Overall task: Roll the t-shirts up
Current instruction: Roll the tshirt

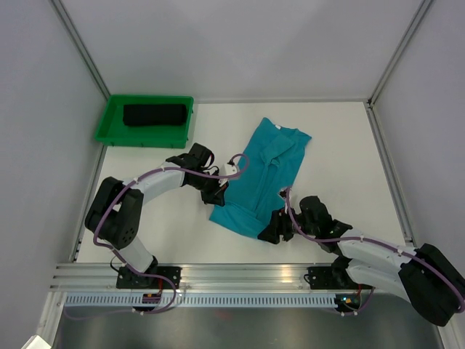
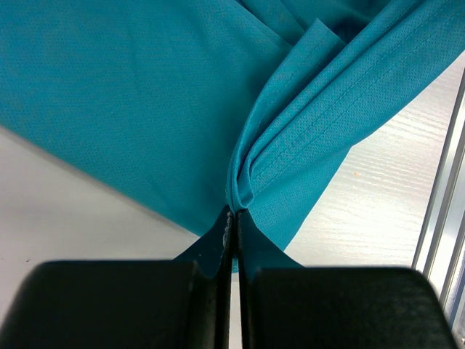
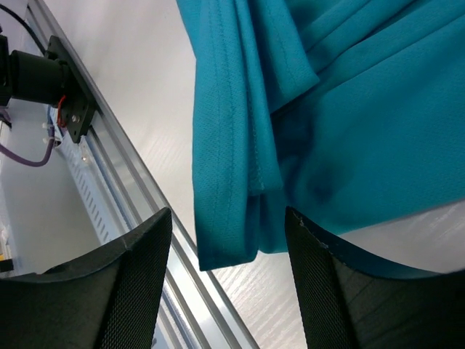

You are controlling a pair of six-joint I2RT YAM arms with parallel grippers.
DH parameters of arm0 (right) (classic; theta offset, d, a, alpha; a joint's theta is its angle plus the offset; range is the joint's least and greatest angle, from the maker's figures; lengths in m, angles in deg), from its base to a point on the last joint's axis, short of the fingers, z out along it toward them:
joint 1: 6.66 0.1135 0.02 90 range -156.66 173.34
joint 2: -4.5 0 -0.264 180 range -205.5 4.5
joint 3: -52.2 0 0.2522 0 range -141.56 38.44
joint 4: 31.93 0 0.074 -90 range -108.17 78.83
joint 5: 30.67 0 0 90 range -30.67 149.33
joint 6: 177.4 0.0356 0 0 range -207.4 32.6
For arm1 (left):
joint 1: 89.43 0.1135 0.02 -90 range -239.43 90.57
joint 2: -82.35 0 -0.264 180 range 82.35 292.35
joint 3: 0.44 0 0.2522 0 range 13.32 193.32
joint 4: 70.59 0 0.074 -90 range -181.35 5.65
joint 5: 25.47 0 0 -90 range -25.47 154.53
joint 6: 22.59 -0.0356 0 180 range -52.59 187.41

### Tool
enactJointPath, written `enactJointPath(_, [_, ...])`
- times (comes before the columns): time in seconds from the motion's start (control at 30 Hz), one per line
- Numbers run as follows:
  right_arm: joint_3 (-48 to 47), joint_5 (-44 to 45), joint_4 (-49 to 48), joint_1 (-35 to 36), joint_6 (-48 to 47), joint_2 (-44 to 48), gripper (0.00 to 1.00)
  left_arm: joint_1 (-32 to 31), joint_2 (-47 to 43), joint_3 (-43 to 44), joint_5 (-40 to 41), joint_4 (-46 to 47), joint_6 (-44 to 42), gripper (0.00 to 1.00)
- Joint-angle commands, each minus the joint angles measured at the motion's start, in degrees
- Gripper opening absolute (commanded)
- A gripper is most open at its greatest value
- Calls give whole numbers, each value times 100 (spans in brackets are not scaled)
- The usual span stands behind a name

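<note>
Teal t-shirt (image 1: 265, 171): L end effector (image 2: 232, 215) clamped on its bunched edge, R end effector (image 3: 227, 222) open astride hem.

Your left gripper (image 2: 234, 218) is clamped tight on the teal t-shirt (image 2: 145, 109); your right gripper (image 3: 229, 225) holds its jaws wide apart, gripping nothing.

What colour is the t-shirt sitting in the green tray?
The t-shirt is plain black; the top external view shows it best.
</note>
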Motion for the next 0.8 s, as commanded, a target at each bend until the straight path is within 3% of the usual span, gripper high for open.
enactJointPath(0.0, [-46, -434, -536, 42, -17, -5, 69, 52, 29, -1, 5, 134, 25, 2])
enactJointPath(0.3, [498, -883, -509, 42, 737, 417, 53, 43, 64, 34, 31, 160, -10, 2])
enactJointPath(0.53, [586, -787, -264, 50, 686, 733, 52, 43, 73, 25, 31, 187, -27, 2])
enactJointPath(0.77, [507, 109, -281, 50, 835, 761, 51, 43, 73, 16, 5, 196, -36, 2])
